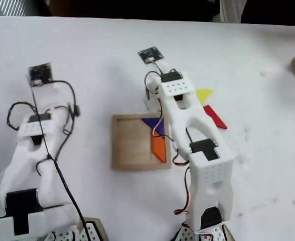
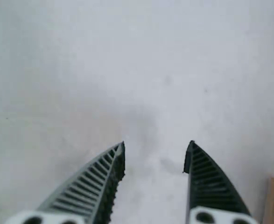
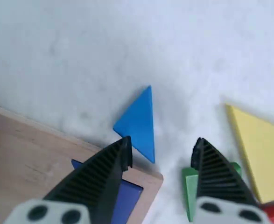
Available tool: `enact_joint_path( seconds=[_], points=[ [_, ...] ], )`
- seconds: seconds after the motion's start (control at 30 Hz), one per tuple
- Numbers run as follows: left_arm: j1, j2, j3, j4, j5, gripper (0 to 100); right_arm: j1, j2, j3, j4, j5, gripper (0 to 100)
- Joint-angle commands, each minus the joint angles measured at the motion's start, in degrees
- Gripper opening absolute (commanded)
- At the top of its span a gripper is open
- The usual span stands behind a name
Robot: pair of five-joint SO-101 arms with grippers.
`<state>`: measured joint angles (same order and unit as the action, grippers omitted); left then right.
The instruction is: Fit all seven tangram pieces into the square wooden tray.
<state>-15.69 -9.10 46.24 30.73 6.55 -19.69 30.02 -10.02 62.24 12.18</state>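
The right pincer (image 3: 162,145) is open, with a small blue triangle (image 3: 137,122) just past its tips, next to the wooden tray (image 3: 29,144), and the left pincer (image 2: 155,151) is open over the white table (image 2: 127,70).

Right jaws stood over a corner of the tray (image 3: 29,144), one jaw above its rim. A small triangle (image 3: 139,123) lay on the worktop (image 3: 80,46) just outside that corner, ahead of the gap between the jaws. Under the other jaw lay a second piece (image 3: 188,186), with a broad piece (image 3: 258,154) just beyond. Left jaws hung over the worktop, the tray's edge to one side.
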Motion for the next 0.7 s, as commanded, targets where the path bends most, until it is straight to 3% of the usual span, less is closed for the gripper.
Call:
enact_joint_path(
  seconds=[0.0,0.17,0.3,0.67],
  points=[
    [-4.53,3.03,-8.44,0.88,0.18,22,-1.1,0.04,-5.27,-0.84,1.23,20.9],
    [-8.04,11.82,-16.62,3.96,7.47,22,-1.1,4.0,-10.02,-0.92,1.23,20.9],
    [-8.31,14.46,-20.48,7.91,7.65,22,-0.75,8.31,-13.71,-0.75,1.32,20.9],
    [-8.13,14.64,-20.48,7.91,7.65,22,-1.89,12.18,-17.58,2.51,5.98,20.9]
  ],
)
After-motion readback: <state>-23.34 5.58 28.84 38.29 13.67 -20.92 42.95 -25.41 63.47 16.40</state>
